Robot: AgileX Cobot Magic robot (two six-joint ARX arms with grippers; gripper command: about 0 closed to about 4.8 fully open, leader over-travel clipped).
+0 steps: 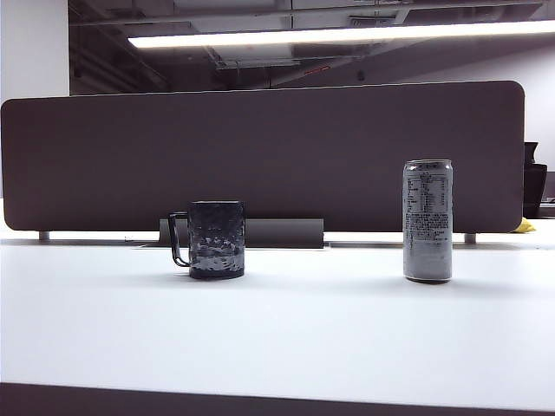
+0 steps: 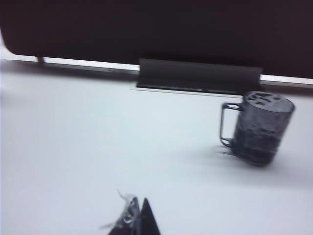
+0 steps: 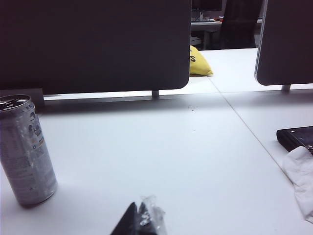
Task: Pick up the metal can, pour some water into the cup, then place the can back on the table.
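The metal can (image 1: pixel 427 220) stands upright on the white table (image 1: pixel 295 329) at the right; the right wrist view shows the can (image 3: pixel 24 149) too, its top opened. The dark dimpled cup (image 1: pixel 215 240) stands at the middle left, handle pointing left; the cup (image 2: pixel 260 127) also shows in the left wrist view, blurred. Neither arm appears in the exterior view. My left gripper (image 2: pixel 139 203) is shut, its tips together with nothing held, well short of the cup. My right gripper (image 3: pixel 139 208) is shut and empty, a good way from the can.
A dark brown divider panel (image 1: pixel 260 156) runs behind both objects, with a dark bracket (image 1: pixel 277 232) at its foot. In the right wrist view a black device (image 3: pixel 296 138) and white tissue (image 3: pixel 303 176) lie off to one side, and a yellow bag (image 3: pixel 198 62) lies beyond the divider.
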